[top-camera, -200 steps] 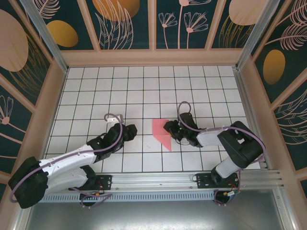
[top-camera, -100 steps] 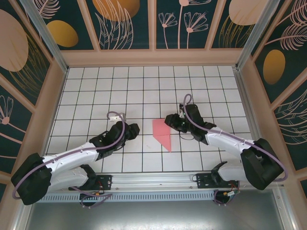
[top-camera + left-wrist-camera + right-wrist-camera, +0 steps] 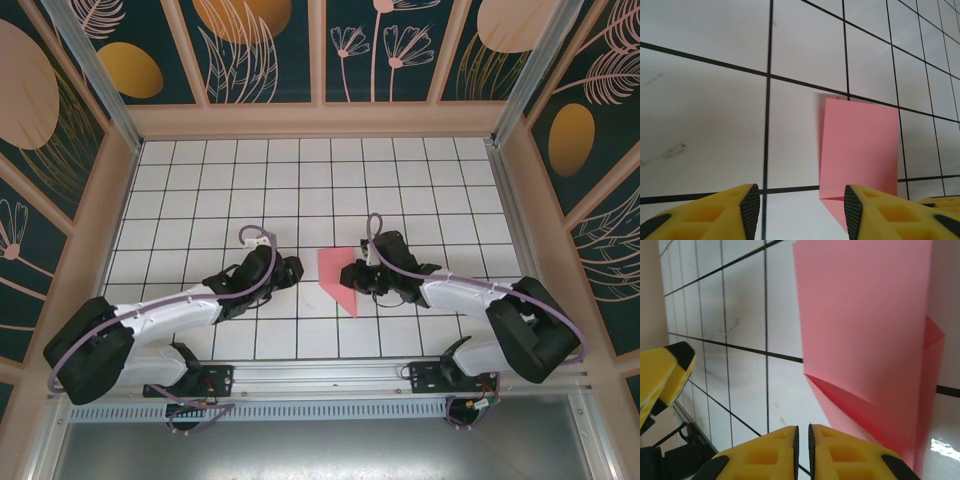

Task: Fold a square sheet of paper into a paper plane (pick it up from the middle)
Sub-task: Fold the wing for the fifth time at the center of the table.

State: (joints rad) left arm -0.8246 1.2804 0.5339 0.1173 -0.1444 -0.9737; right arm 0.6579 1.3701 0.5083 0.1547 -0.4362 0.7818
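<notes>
I have the white gridded counter (image 3: 300, 170) under both arms. The left arm (image 3: 170, 315) and the right arm (image 3: 470, 295) each reach in low towards the middle.

Between them the pink-red sheet of paper (image 3: 338, 280) lies on the tiles. It is already folded, with a straight far edge and a point aimed at the near side. On the left wrist camera the sheet of paper (image 3: 860, 150) lies flat just past the fingertips. On the right wrist camera the sheet of paper (image 3: 865, 315) shows a crease and a darker flap raised along one side.

The left hand (image 3: 290, 270) sits near the paper's left side, apart from it. Its jaws (image 3: 802, 210) are released with bare tile between them.

The right hand (image 3: 352, 272) is hard against the paper's right edge. Its jaws (image 3: 802, 440) are clenched to a thin slit, and I see no paper in it.
</notes>
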